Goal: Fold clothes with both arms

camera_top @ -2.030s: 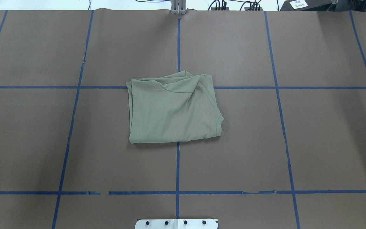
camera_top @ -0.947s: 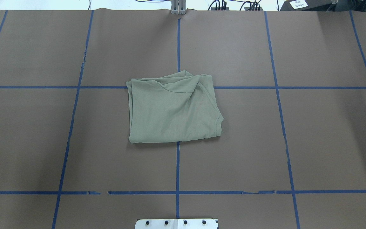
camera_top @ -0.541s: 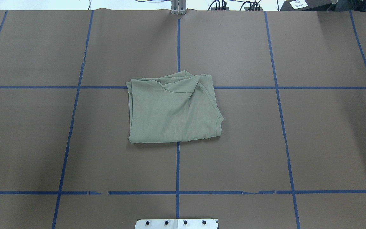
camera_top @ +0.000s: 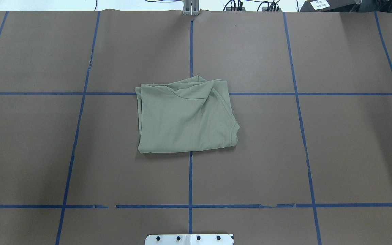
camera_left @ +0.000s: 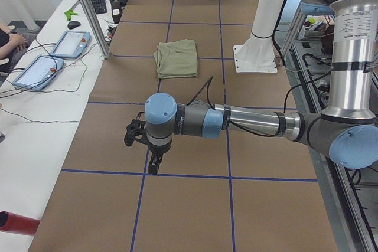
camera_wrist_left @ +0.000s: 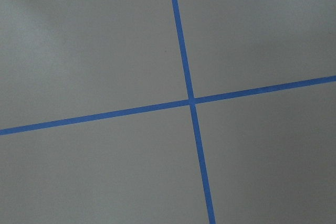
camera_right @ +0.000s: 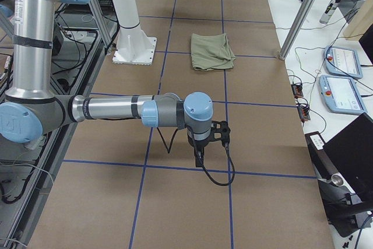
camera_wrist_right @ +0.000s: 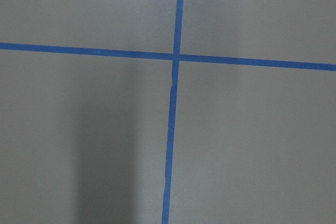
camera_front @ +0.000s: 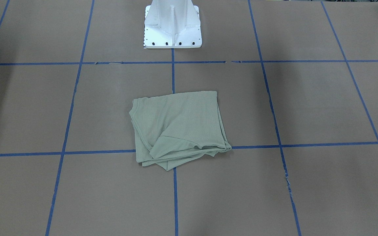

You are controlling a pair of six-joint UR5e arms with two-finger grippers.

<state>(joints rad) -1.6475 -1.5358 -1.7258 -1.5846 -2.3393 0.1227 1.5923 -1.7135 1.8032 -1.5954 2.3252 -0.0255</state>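
Note:
The clothes, one pale green shirt point(camera_top: 185, 119), lie folded into a rough square at the table's middle, with loose layers bunched along the far edge point(camera_front: 179, 126). In the side views the shirt point(camera_left: 176, 58) point(camera_right: 212, 51) lies far from both arms. My left gripper point(camera_left: 154, 164) points down over a tape crossing near the table's left end. My right gripper point(camera_right: 198, 157) hangs the same way near the right end. Both show only in the side views, so I cannot tell whether they are open or shut. The wrist views show bare brown paper and blue tape.
The white base pedestal point(camera_front: 172, 29) stands at the robot's side of the table. Control tablets point(camera_left: 71, 44) point(camera_right: 344, 61) and cables lie on the white benches beyond the table's far edge, where a person's arm point(camera_left: 12, 39) rests.

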